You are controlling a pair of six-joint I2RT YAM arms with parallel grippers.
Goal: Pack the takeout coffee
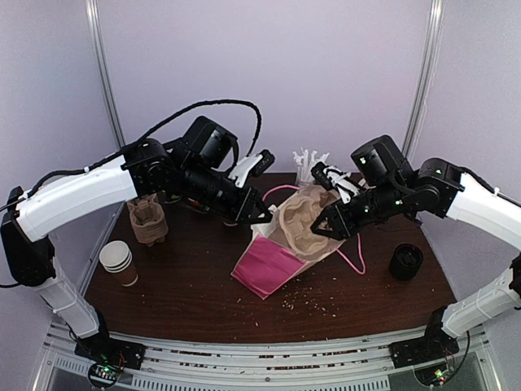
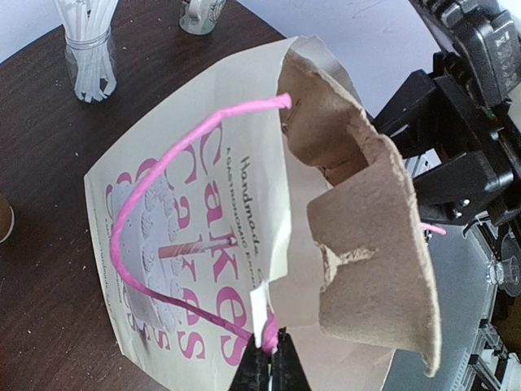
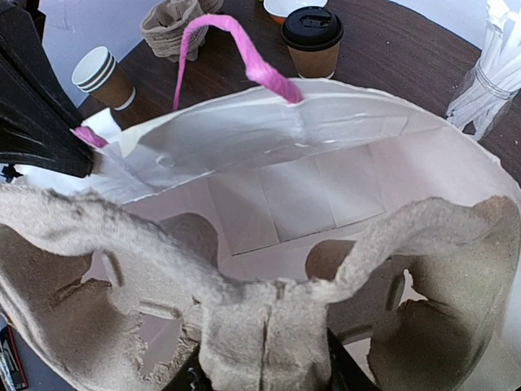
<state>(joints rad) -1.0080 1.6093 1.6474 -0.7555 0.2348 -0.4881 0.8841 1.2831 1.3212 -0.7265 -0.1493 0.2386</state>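
- While the cup carrier [image 1: 303,221] sits only partway into the mouth of the paper bag [image 1: 267,269], the packing looks to be in its early stage. The right wrist view shows nothing else inside the bag's white interior.
- Left jaws are clenched on the bag's rim, right where the pink handle [image 2: 269,104] is anchored. They hold the mouth open while the bag leans on the surface [image 1: 203,301].
- Right jaws are grasping the carrier by its central ridge. Its pulp wells spread to either side, over the bag's opening.
- The takeout coffee [image 3: 312,41] stands upright on the surface beyond the bag's far rim with its black lid on. It is apart from both sets of jaws and touched by neither. From the top view it cannot be made out.
- Done so far, by my reading: the bag is opened and held, and the carrier has been brought to it.
- Left to do, as I judge it:
  - seat the carrier flat on the bag's floor and let it go;
  - fetch the coffee;
  - lower the coffee into one of the wells without tipping it.
- Also on the surface, all apart from the bag:
  - a stack of lidless cups [image 1: 120,262];
  - spare carriers [image 1: 148,220];
  - a jar of straws [image 1: 308,163];
  - a black stack of lids [image 1: 405,261].
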